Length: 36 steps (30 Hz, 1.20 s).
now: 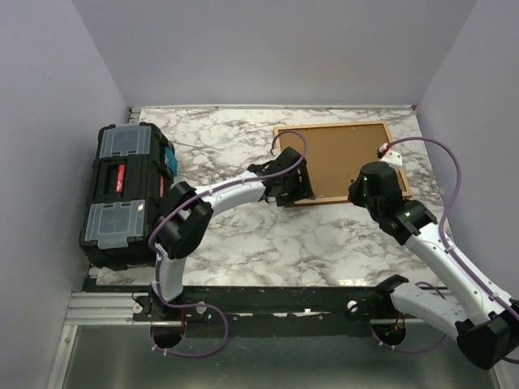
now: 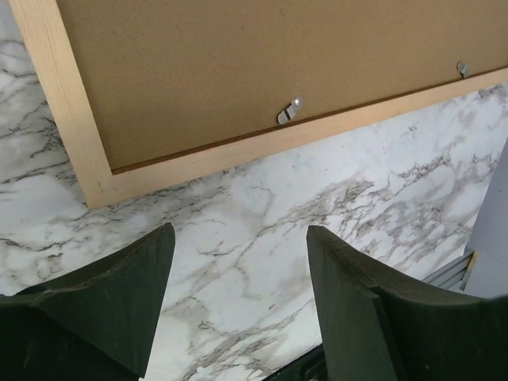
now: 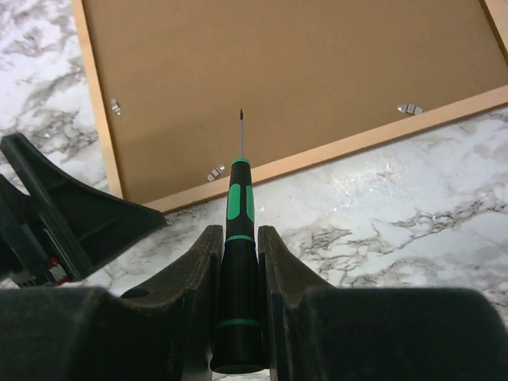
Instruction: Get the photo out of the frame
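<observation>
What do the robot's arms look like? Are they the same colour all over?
No. The left arm and the right arm both have smooth white links joined by chunky black joints. A thin purple cable loops along each one. The left gripper, like the other one, has two thick, dark, wedge-shaped fingers. A small green light glows on the right arm.

The left arm [image 1: 231, 192] stretches forward and to the right from a bent elbow. Its left gripper [image 2: 238, 238] points down with the jaws spread wide, holding nothing. The right arm [image 1: 442, 255] angles in from the right, and the right gripper [image 3: 240, 232] is clamped on a screwdriver [image 3: 240, 198] that points forward.
</observation>
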{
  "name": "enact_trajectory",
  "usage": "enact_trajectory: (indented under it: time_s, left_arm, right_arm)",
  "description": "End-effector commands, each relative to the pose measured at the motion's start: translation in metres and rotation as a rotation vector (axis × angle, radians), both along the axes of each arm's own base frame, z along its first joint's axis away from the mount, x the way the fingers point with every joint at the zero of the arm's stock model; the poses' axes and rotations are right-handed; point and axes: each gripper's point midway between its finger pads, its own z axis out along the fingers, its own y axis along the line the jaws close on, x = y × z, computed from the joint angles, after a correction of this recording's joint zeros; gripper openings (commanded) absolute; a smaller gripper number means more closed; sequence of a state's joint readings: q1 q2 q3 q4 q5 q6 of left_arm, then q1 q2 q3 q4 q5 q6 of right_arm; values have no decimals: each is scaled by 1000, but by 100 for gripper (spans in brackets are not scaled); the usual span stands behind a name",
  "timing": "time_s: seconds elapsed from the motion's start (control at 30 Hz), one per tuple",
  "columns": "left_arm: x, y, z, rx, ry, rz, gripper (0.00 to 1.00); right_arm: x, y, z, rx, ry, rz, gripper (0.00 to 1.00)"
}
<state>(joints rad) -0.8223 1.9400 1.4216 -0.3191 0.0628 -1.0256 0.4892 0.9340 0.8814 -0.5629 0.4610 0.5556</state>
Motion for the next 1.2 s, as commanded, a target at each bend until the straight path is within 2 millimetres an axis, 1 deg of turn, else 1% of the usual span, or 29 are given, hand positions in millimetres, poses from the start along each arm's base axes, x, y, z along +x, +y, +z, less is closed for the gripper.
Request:
enact_trajectory:
  time_s: [0.0,0.03,0.07,0.1,0.17,0.2,0.3,0.37,0.43,0.5,0.57,0.63,0.7,0.73,0.77,0.83,0.9,1.03,1.1,1.17]
  left_arm:
    - [13,-7,10,51,-39,-67,71]
    - [10,-4,2,112,-14,-101,71]
    - [10,-4,2,142,-8,-112,71]
    - [7,-3,-1,153,10,-112,71]
    - [0,0,-8,115,55,-56,71]
    - [-2,-1,-5,77,74,-5,71]
    - [-9,2,-13,-3,202,196,79]
    - [-8,-2,-15,-61,293,320,84]
    - [-5,-9,-12,-94,336,373,86]
    - [-2,-9,-14,-91,387,467,87]
    - [-2,1,-22,-31,445,579,87]
    - [-9,10,-30,14,528,691,87]
    - [-15,11,-36,-12,604,776,87]
    - [-20,12,-42,-26,654,827,86]
    - [-21,11,-47,-51,688,866,84]
    - [-19,10,-55,-83,741,927,81]
    - [-17,8,-58,-85,771,959,81]
    - [-5,11,-59,-90,749,1049,80]
    - [0,6,-57,-118,743,1053,80]
    - [6,6,-53,-137,707,1054,81]
  right_arm:
    - [-2,5,-22,-22,82,30,0]
    - [0,9,-25,-16,92,42,0]
    - [1,11,-26,-12,99,50,0]
    - [3,12,-25,-11,100,49,0]
    - [5,13,-20,-8,89,47,0]
    - [6,12,-16,-6,81,47,0]
    - [7,13,-2,3,58,52,0]
    - [6,13,5,10,45,54,0]
    - [4,12,9,13,33,52,0]
    - [0,8,11,5,34,49,0]
    - [-5,4,13,0,29,45,0]
    - [-10,0,16,-4,15,43,0]
    - [-13,-4,16,-13,13,37,0]
    - [-14,-5,17,-16,11,35,0]
    - [-15,-6,18,-15,7,37,0]
    - [-17,-7,21,-12,-2,36,0]
    - [-18,-7,23,-9,-9,39,0]
    - [-21,-8,27,-2,-22,48,0]
    - [-23,-8,27,-4,-26,52,0]
    - [-25,-9,27,-8,-26,55,0]
